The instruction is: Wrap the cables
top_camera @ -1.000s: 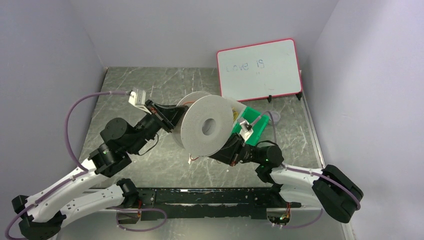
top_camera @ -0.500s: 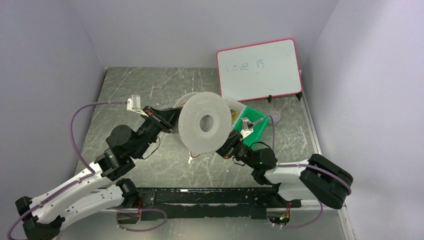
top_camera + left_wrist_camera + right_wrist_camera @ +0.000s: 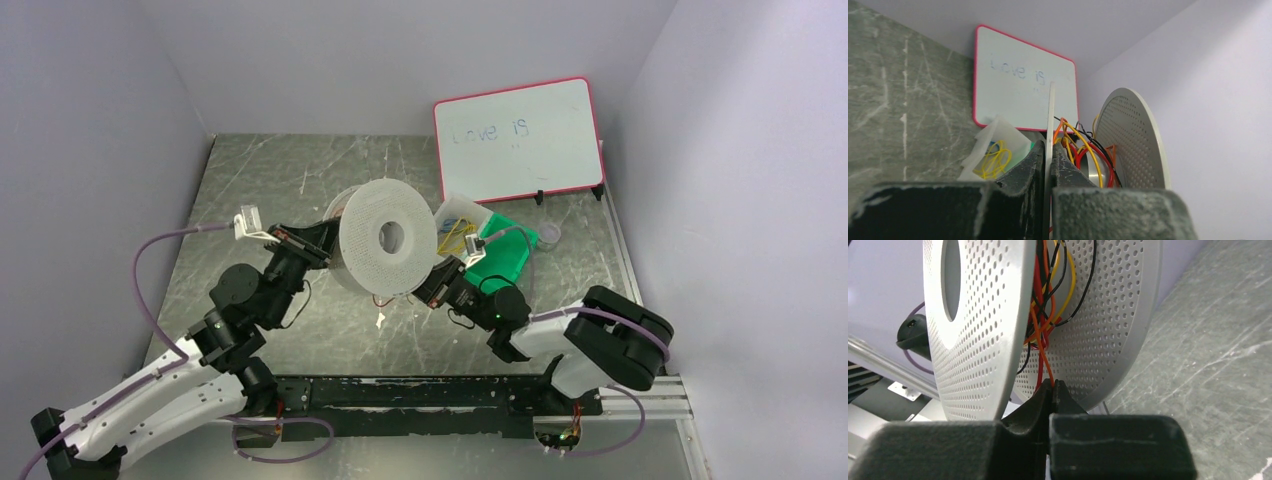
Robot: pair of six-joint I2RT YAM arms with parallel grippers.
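Note:
The white perforated spool [image 3: 385, 240] is held up in the air above mid-table. My left gripper [image 3: 325, 243] is shut on the rim of one flange; in the left wrist view that thin flange edge [image 3: 1051, 115] runs between the jaws of the gripper [image 3: 1048, 150]. Red, yellow, black and orange wires [image 3: 1083, 150] lie on the hub. My right gripper [image 3: 432, 283] sits low at the spool's right side. In the right wrist view the gripper [image 3: 1053, 385] is shut on the thin orange-red cable [image 3: 1040, 347], which runs up between the flanges [image 3: 983, 330].
A pink-framed whiteboard [image 3: 520, 140] leans on the back wall. A green tray [image 3: 505, 255] and a clear bag of yellow and blue wire loops [image 3: 458, 228] lie just right of the spool. A small white connector [image 3: 381, 320] lies on the table below the spool.
The spool and both grippers have moved left and slightly toward the back, both grips kept. The right arm has folded in closer to the middle.

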